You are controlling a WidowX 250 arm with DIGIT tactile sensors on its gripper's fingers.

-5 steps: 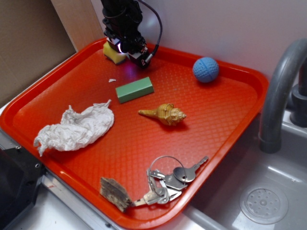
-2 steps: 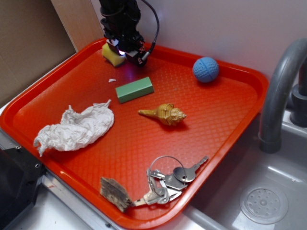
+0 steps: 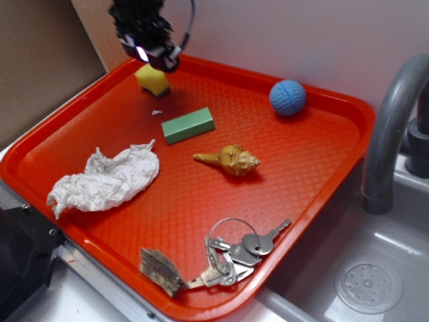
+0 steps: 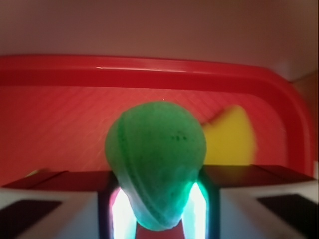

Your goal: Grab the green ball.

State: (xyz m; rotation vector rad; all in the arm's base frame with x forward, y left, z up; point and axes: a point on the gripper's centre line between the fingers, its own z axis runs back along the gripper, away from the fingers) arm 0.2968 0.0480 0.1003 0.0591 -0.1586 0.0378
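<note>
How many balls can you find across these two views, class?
2. The blue ball sits near the far edge of the red tray. The green ball is squeezed in the claw, seen in the wrist view; the claw hides it in the exterior view.

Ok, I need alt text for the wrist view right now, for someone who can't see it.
A green ball fills the centre of the close-up, squeezed between the gripper's two fingers with light glowing at its sides. Behind it are the red tray floor and its far rim, with a blurred yellow object just right of the ball.
</note>
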